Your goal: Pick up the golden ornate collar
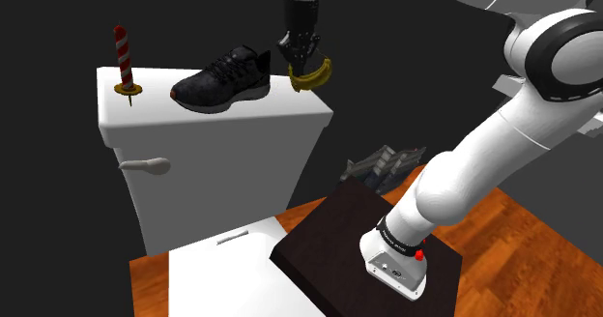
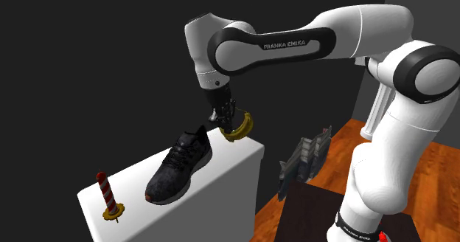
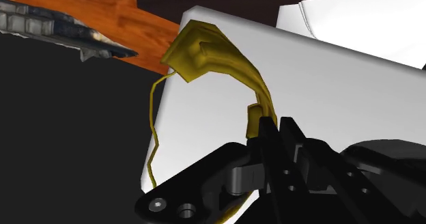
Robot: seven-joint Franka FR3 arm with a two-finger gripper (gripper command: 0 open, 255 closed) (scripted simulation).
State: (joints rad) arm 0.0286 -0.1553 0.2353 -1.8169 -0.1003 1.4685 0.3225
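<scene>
The golden collar (image 1: 313, 75) is a curved gold band hanging in the air just above the right end of the white tank lid (image 1: 145, 112) in the shoulder view. My black gripper (image 1: 300, 54) is shut on its upper end and the band curls down and outward from the fingers. From the second exterior view, the collar (image 2: 239, 128) dangles over the lid's far corner, clear of the surface. The wrist view shows the collar (image 3: 208, 55) arching away from the fingers (image 3: 273, 144), with a thin gold strand trailing beside it.
A black sneaker (image 1: 222, 78) lies on the lid close beside the gripper. A red-and-white striped candle on a gold base (image 1: 124, 64) stands at the lid's other end. A grey ridged object (image 1: 382, 165) rests on the wooden floor (image 1: 522, 238). The dark stand (image 1: 329, 238) is below.
</scene>
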